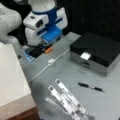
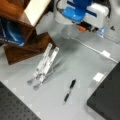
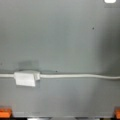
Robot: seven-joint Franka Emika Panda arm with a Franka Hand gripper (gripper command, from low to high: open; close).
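Cable+block: nearest the wrist cam; thin white cable (image 3: 77, 76) w/ flat white rectangular plastic block (image 3: 25, 78) inline, lying flat on bench.
Bench: grey matt bench (image 1: 75, 72), carries everything; bare grey around the block.
Arm: white-and-blue Panda arm (image 1: 45, 22), at a front view's top, bent over bench's far edge.
White slab: big white block-shaped slab (image 1: 10, 75) at a front view's left, well apart from the cable block.
Black box: black-lidded box w/ silver front (image 1: 97, 50) at a front view's right; cable runs toward its corner.
Stand: folded clear/silver slatted stand (image 1: 66, 100) near a front view's bottom, apart from cable.
Pen: black pen (image 1: 90, 87) on bench betw. stand and box, touching nothing.
Pincer: pincer (image 3: 60, 113) well above bench; orange fingertips (image 3: 5, 112) sit at the wrist view's two bottom corners, so fingers stand wide apart, nothing betw. them. Also seen under the blue wrist in both front views (image 1: 45, 48) (image 2: 86, 27).
Key relation: block lies up-frame from the pincer in wrist view and off to the left, near but not betw. the fingertips. Cable's long axis runs left-right across that view, i.e. parallel to the line joining the two fingertips, not across it.
Block, front views: on bench below the pincer, toward the stand (image 1: 51, 61); near the black box's corner (image 2: 106, 53).
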